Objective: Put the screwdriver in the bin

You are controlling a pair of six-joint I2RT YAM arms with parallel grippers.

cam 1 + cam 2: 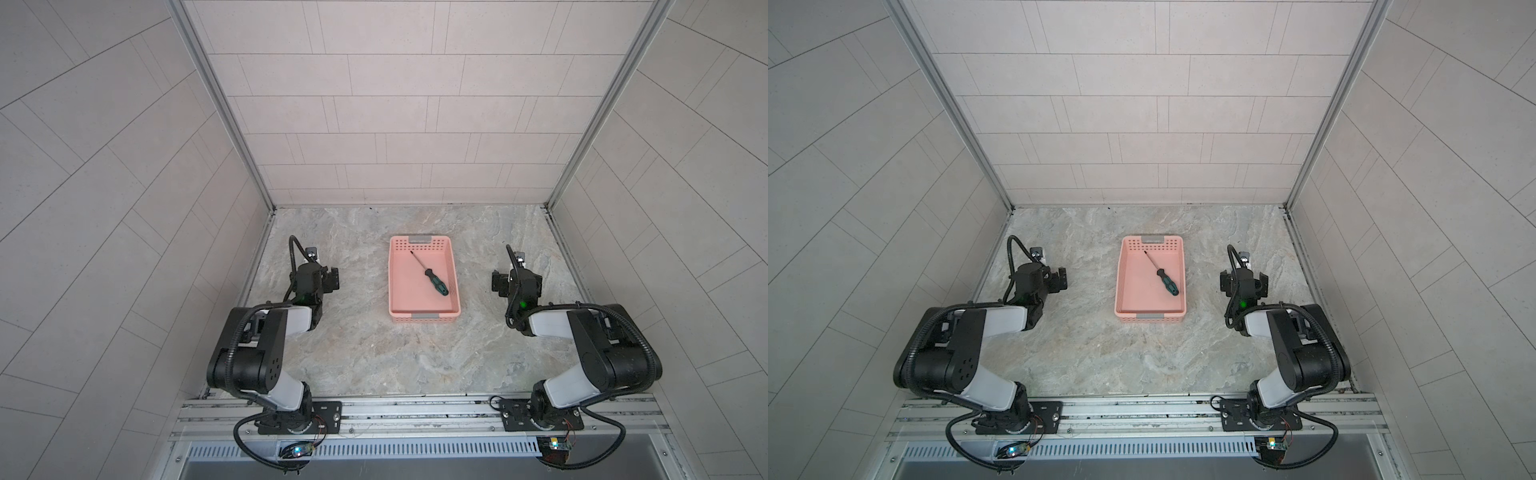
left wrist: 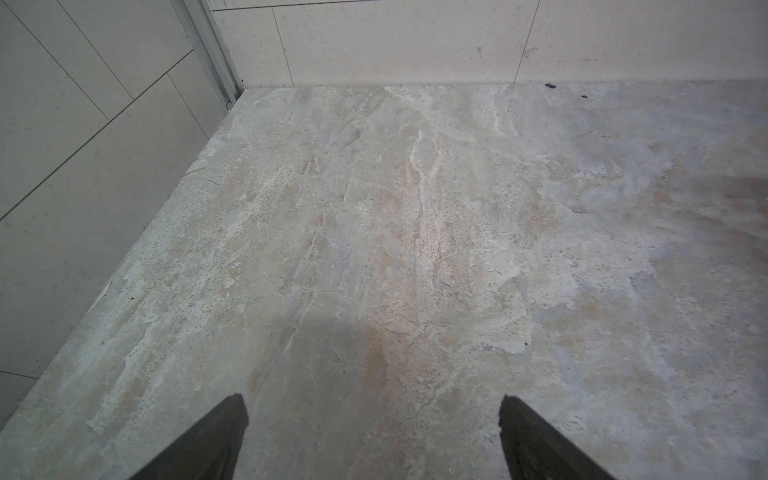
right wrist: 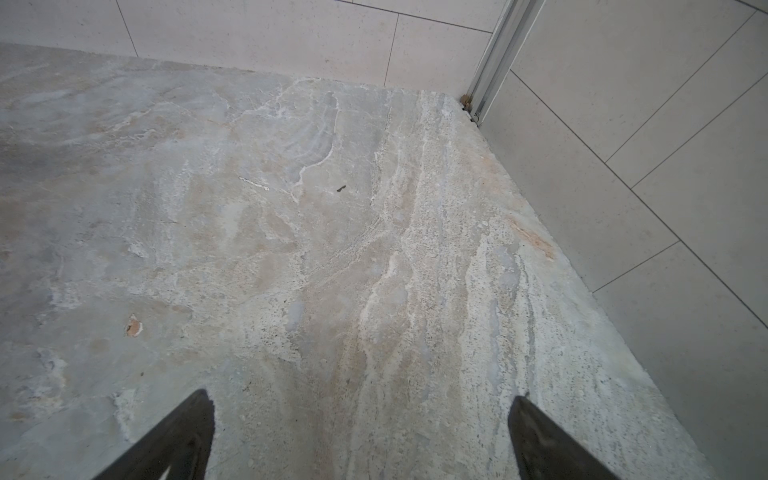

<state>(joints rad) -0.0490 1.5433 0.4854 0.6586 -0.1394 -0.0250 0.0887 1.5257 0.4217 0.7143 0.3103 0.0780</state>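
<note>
Closest to the lens, two folded arms: left arm (image 1: 249, 353) and right arm (image 1: 598, 353), black joints under white shells, bolted to a ribbed aluminium rail (image 1: 415, 409) along the front edge.

Behind and to both sides, pale matte tiled walls (image 1: 374, 104), framed by metal corner posts (image 1: 223, 104).

Underneath, a bench (image 1: 357, 361) with a mottled grey-beige stone surface, veined and rough-looking in both wrist views.

At mid-bench, the bin (image 1: 432, 246): shallow, rectangular, salmon-pink plastic, with small holes along its far wall. At each short end, a grey label patch (image 1: 419, 238), too small for any writing to be read.

Inside the bin, flat on its floor, the screwdriver (image 1: 428, 273), lying on a diagonal. Thin dark shaft toward the far left corner, dark green and black handle toward the right wall. Same lie in both top views.

Left fingers (image 2: 199, 440) spread wide over bare stone, pinching nothing, well apart from the bin on its left side. Right fingers (image 3: 166, 440) likewise spread wide, holding nothing, well apart from the bin on its right side.

Screwdriver between the two sets of fingers, touched by neither, handle end nearer the right ones.

On the stone ahead of the right fingers, a small dark fleck (image 3: 340, 189).
</note>
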